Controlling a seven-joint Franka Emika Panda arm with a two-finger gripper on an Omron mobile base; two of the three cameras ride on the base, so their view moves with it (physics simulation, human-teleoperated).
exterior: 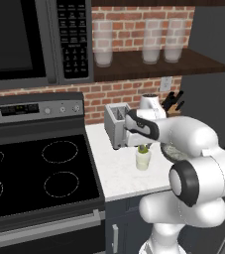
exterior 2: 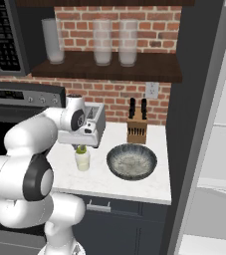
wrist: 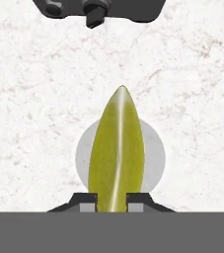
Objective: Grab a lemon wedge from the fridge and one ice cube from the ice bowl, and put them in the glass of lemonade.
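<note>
The pincer [wrist: 112,200] pinches a smooth, pointed yellow-green lemon wedge [wrist: 116,153] directly above the small clear glass of lemonade [exterior: 143,159] on the white marbled tabletop [exterior 2: 134,187]. The round, speckled dark ice bowl [exterior 2: 132,161] sits right of it. No writing is legible.

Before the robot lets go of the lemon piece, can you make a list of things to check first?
1. Lemon wedge pinched between the fingertips: ok, the gripper is shut on it.
2. Wedge lined up over the glass of lemonade: ok, in the hand view the round rim shows on both sides of it.
3. Gripper right above the glass in the right base view: ok.
4. Glass standing upright on the counter: ok.
5. Wedge low enough not to bounce out: cannot tell.
6. Ice bowl ready for the next grab: ok, it sits on the counter beside the glass, apart from it.
</note>
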